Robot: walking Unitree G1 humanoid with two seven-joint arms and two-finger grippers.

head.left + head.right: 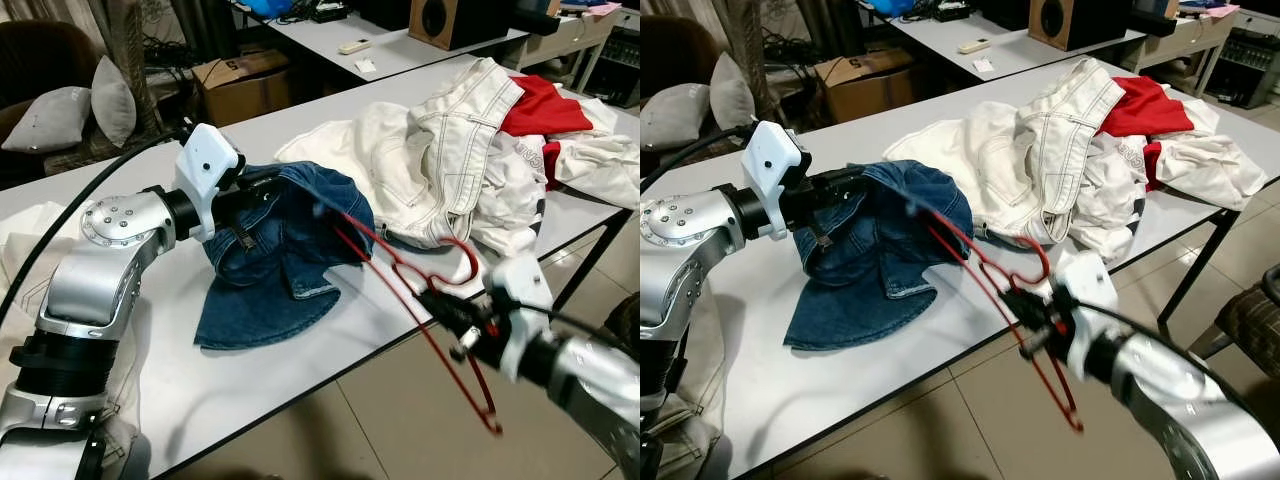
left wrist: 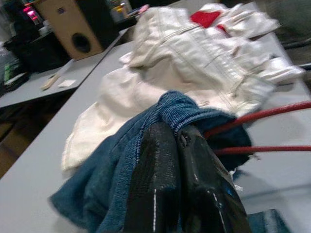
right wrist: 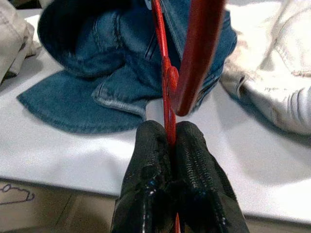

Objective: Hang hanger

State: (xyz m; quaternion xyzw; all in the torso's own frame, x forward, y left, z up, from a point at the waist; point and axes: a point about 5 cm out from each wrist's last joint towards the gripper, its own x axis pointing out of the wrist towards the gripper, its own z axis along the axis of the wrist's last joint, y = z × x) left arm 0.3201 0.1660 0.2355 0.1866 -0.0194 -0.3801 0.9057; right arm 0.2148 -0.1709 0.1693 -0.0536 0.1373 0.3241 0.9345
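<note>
A red wire hanger [image 1: 372, 243] reaches from the table's front edge into a blue denim garment [image 1: 265, 290] that lies on the white table [image 1: 250, 390]. My right gripper [image 1: 445, 305] is shut on the hanger at its neck, just below the hook, off the table's edge. In the right wrist view, the wire [image 3: 167, 77] runs out between the closed fingers [image 3: 150, 145] towards the denim. My left gripper [image 1: 250, 195] is shut on a raised fold of the denim, holding it up; the left wrist view shows the fingers [image 2: 160, 160] pinching the cloth, with the hanger's [image 2: 262, 114] two red wires entering beside them.
A heap of white clothes [image 1: 440, 150] with a red garment [image 1: 540, 105] covers the table's far right. A pale cloth [image 1: 30, 230] lies at the left. Behind are a second table, a cardboard box [image 1: 245, 80], a speaker [image 1: 450, 18] and cushions [image 1: 60, 115].
</note>
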